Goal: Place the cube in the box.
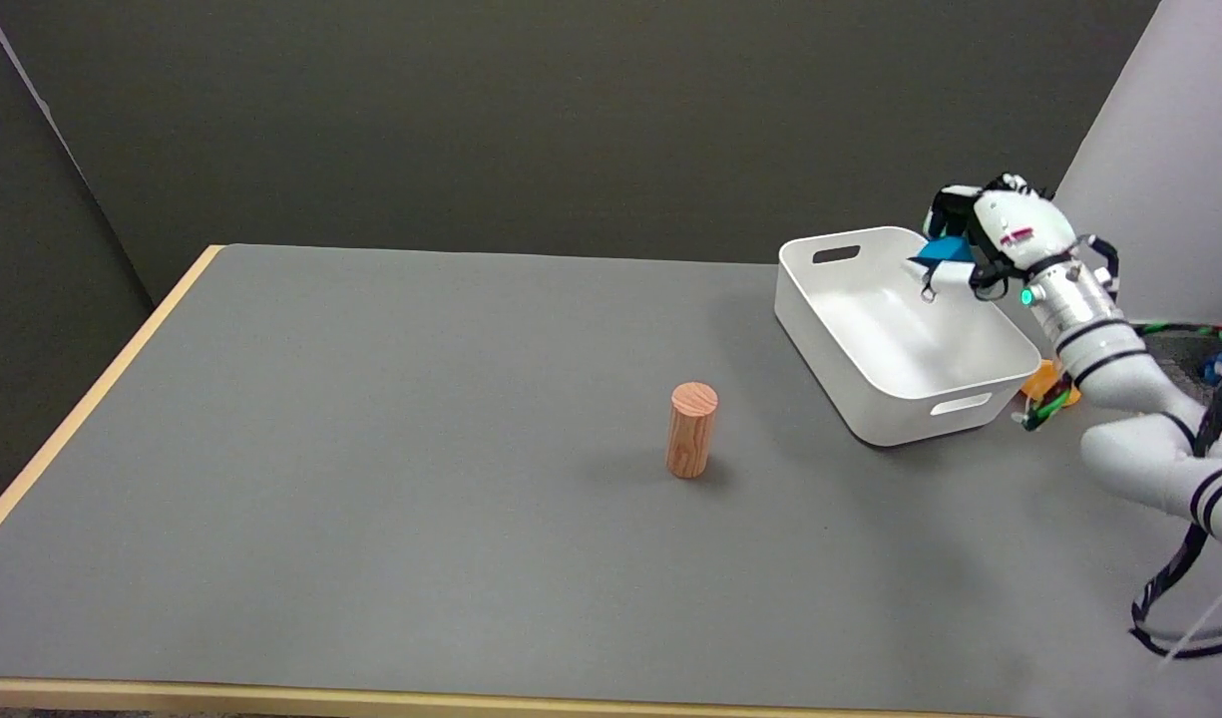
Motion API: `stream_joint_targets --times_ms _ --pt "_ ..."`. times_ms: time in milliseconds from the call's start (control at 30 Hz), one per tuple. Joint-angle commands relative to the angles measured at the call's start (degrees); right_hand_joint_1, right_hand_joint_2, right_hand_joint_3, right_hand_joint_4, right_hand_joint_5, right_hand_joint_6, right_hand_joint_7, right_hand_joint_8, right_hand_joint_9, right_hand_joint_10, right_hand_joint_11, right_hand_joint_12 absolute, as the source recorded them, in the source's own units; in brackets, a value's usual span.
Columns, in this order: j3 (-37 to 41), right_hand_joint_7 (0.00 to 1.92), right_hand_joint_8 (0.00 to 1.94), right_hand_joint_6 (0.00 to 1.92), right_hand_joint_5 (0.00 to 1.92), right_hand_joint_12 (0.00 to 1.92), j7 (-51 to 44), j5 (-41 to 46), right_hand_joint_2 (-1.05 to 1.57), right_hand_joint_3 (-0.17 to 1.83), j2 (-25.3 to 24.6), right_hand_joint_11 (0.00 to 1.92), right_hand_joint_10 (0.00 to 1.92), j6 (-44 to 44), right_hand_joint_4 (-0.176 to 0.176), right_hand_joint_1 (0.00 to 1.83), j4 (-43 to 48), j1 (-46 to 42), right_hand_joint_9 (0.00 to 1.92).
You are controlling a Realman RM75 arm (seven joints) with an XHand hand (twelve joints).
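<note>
Above the far right corner of the white box [905, 334], the right hand [980, 239] pinches the blue cube [943, 249] in its fingers, holding it over the box's rim. Well left of the box, a wooden cylinder [691, 429] stands upright on the grey table [371, 449].

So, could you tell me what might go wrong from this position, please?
1. The robot hand holds the blue cube over the far rim of the white box; released there, it might fall outside.
2. The orange object beside the box lies near the arm and could be knocked.
</note>
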Motion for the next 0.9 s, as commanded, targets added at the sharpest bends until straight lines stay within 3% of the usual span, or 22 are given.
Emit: stream_joint_targets --times_ms 33,100,167,200,533,733,900 --pt "0.83 0.28 0.49 0.54 0.28 1.12 4.56 10.72 0.68 0.96 -1.53 0.01 0.78 8.26 -0.006 0.49 8.46 -13.24 0.19" --pt "0.65 0.19 0.32 0.47 0.26 0.93 5.89 11.48 0.69 0.85 -1.57 0.00 0.60 7.79 0.012 0.47 10.27 -14.41 0.03" --pt "0.63 0.00 0.01 0.43 0.16 0.08 6.08 12.17 0.60 0.90 -2.27 0.00 0.02 8.24 0.030 0.40 12.29 -15.50 0.00" --pt "0.69 0.00 0.00 0.39 0.16 0.03 5.68 12.49 0.63 0.85 -2.80 0.00 0.00 8.74 0.032 0.40 13.34 -16.03 0.00" --pt "1.53 0.00 0.00 0.32 0.14 0.00 -2.60 15.39 0.65 0.78 -6.31 0.00 0.00 16.03 0.031 0.40 19.93 -17.17 0.00" --pt "3.43 0.00 0.00 0.33 0.17 0.00 -9.30 19.69 0.67 0.78 -6.65 0.00 0.00 30.57 0.031 0.39 24.97 -26.13 0.00" --pt "3.65 0.00 0.15 0.36 0.19 0.00 -11.74 23.05 0.68 0.78 -8.00 0.00 0.00 44.54 0.028 0.39 26.47 -35.92 0.00"
